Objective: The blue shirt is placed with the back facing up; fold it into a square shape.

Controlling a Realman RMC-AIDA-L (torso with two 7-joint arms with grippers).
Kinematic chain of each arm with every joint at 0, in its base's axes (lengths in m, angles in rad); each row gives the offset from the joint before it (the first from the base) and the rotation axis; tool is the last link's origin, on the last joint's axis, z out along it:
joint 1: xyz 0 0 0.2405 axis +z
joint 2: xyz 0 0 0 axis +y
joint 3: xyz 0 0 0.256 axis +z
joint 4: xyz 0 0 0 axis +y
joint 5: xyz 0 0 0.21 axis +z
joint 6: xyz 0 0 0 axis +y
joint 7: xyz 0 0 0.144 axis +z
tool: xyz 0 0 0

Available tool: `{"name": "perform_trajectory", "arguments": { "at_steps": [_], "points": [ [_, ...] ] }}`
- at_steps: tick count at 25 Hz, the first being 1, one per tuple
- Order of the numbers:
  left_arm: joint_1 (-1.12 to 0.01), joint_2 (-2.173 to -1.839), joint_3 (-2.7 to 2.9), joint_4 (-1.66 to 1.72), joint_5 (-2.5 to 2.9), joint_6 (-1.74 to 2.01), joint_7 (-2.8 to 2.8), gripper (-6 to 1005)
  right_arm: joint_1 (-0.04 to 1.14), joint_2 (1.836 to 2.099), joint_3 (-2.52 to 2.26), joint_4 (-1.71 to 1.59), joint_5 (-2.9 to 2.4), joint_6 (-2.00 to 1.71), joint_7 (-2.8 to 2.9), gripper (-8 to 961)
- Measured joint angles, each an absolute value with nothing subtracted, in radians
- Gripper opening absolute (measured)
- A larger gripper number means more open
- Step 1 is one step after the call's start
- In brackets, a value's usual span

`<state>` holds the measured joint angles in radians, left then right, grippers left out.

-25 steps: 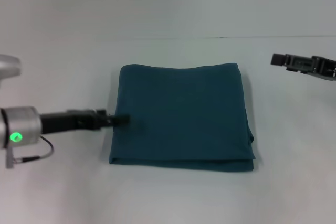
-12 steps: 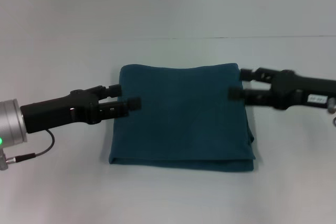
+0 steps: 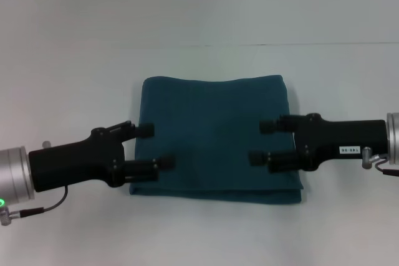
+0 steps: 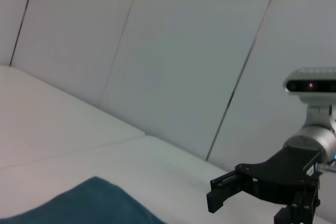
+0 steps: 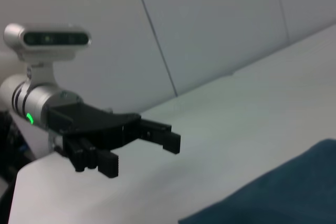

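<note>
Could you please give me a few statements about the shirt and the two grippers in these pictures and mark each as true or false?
1. The blue shirt lies folded into a roughly square bundle on the table. True.
2. The left gripper is shut on a sleeve. False: its fingers are spread apart, and it holds nothing, over the shirt's left edge.
3. The right gripper is open and reaches in over the shirt's right side. True.
4. White lettering shows on the shirt's upper face. False: the visible face is plain.
5. The two grippers touch each other over the shirt. False: bare cloth shows between them.
</note>
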<state>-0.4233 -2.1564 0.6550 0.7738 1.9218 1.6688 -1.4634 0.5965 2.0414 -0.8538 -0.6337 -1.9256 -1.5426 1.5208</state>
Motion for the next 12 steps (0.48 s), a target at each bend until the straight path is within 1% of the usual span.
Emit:
{"name": "perform_trajectory", "arguments": {
  "at_steps": [12],
  "points": [
    [-0.424, -2.155, 0.657, 0.777, 1.996, 1.666, -1.453, 938, 0.627, 2.039, -0.877, -0.69, -2.042, -1.553, 1.602, 919]
  ]
}}
